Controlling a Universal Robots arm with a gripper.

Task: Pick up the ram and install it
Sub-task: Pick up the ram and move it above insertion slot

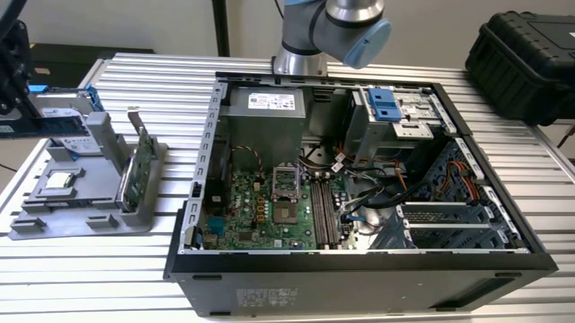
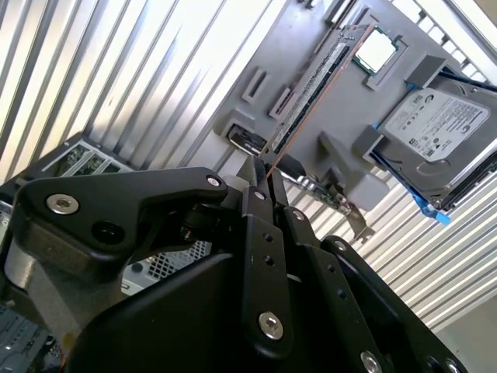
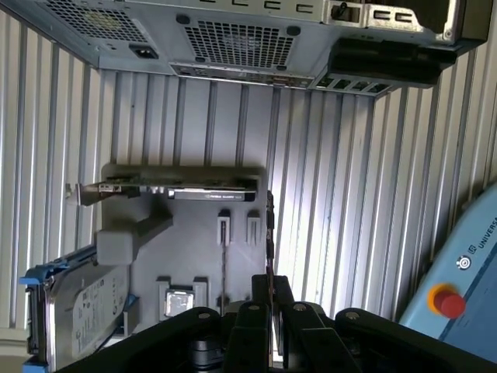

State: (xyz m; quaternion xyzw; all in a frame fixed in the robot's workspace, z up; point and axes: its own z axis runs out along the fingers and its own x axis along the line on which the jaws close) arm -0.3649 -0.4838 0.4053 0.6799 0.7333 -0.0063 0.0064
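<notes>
1 ram [image 1: 45, 126]; gripped near the middle by the jaws, which are closed on its thin edge in both wrist views [image 2: 311, 89] [image 3: 269, 225]; the stick lies roughly level, sticking out from the jaws over the grey holder [image 1: 81, 202] at the exterior view's left; can't tell for sure whether it touches the holder; well apart from the case.
Holder carries 1 hard drive [image 2: 435, 128] with blue rails, 1 green card [image 1: 137, 171] standing on edge with a metal bracket, and 1 square chip [image 1: 61, 180] lying flat.
1 open PC case [image 1: 359, 269] on its side on the slatted counter [image 1: 134, 282], just beside the holder; motherboard [image 1: 260, 208] exposed, memory slots [image 1: 324, 208] visible, count unclear.
1 arm [image 1: 332, 27]; base behind the case; black wrist end at the exterior view's left edge, above the holder, jaws pointing down.
</notes>
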